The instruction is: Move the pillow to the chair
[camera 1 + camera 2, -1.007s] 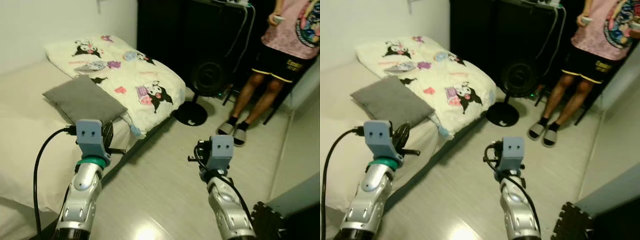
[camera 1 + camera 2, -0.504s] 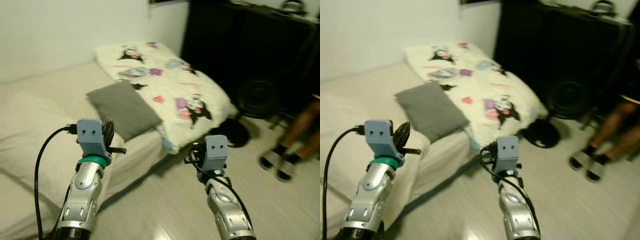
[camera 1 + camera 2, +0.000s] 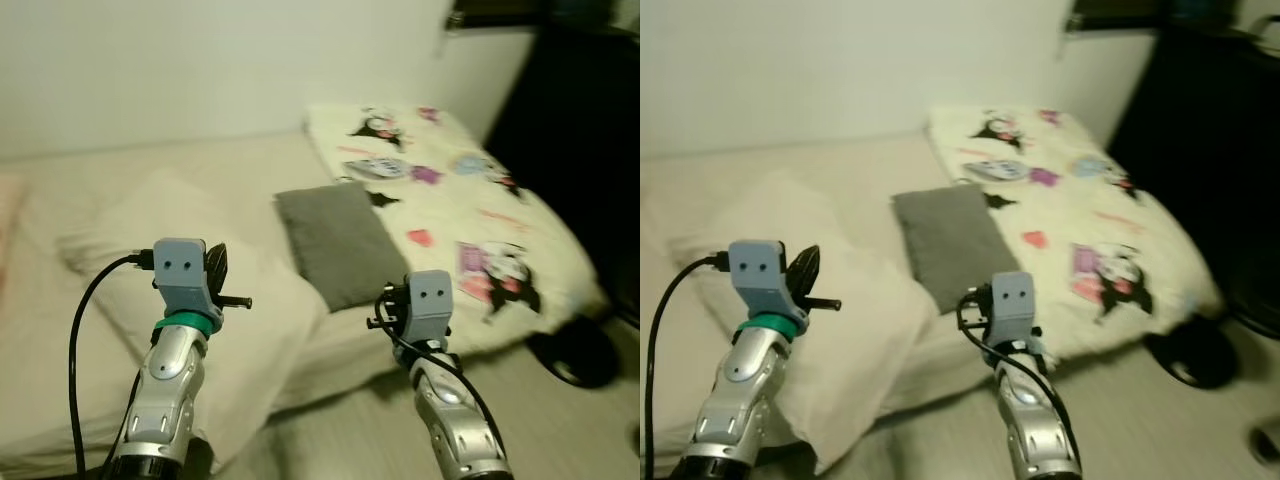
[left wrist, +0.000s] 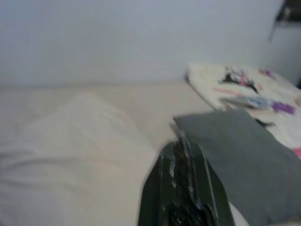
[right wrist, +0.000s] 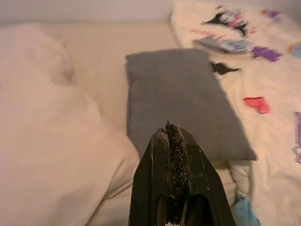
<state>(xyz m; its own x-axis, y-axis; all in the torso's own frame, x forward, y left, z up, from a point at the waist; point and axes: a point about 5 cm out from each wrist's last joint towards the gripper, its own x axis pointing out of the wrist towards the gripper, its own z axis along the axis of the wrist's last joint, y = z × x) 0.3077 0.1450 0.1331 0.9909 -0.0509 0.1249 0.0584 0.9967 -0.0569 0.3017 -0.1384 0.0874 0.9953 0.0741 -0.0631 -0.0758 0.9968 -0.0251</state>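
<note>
A grey pillow (image 3: 338,242) is seen near the middle of the frame, lying flat on a cream bed (image 3: 150,180). To its right, a white blanket printed with cartoon figures (image 3: 470,200) is spread toward the upper right, its edge touched by the pillow. To the pillow's left, a large cream cushion (image 3: 190,290) is laid across the lower left of the bed, just beside the pillow. A dark round fan base (image 3: 575,355) is found on the floor at the right edge.

The left gripper (image 4: 186,188) is held above the cream cushion, fingers pressed together on nothing. The right gripper (image 5: 173,181) is raised short of the pillow, likewise clenched and empty.
</note>
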